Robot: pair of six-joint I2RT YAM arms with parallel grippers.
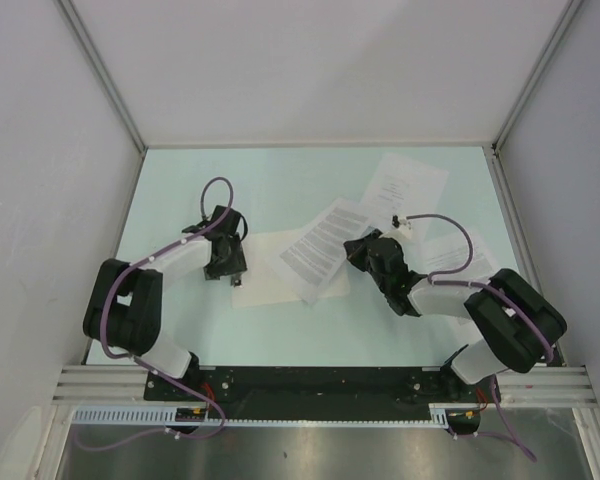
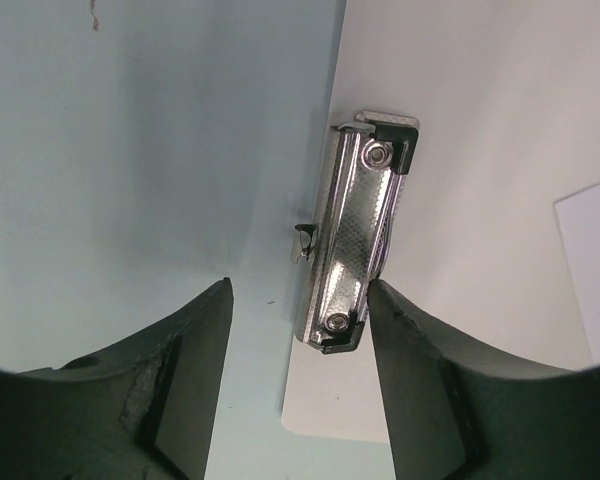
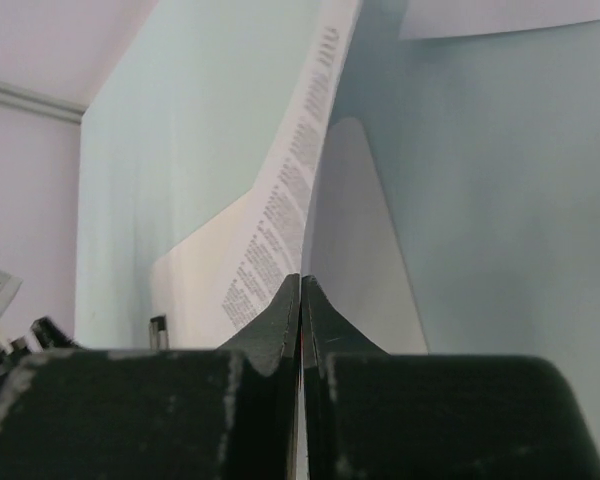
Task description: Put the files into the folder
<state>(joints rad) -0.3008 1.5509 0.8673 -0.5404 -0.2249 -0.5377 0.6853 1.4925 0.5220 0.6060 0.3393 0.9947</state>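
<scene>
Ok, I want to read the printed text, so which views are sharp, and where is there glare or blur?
Top external: even soft light, faint shadows, print on the files too small to read. Left wrist: the folder's clip is sharp, with bright glints on its metal. Right wrist: print on the held file is steeply slanted and soft, blurring farther off.

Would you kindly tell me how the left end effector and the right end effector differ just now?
The left end effector is open; the right end effector is shut. The left one holds nothing, its fingers either side of the metal clip of the folder; the right one pinches a densely printed sheet by its edge, that edge raised. Both are black and sit low over the table.
</scene>
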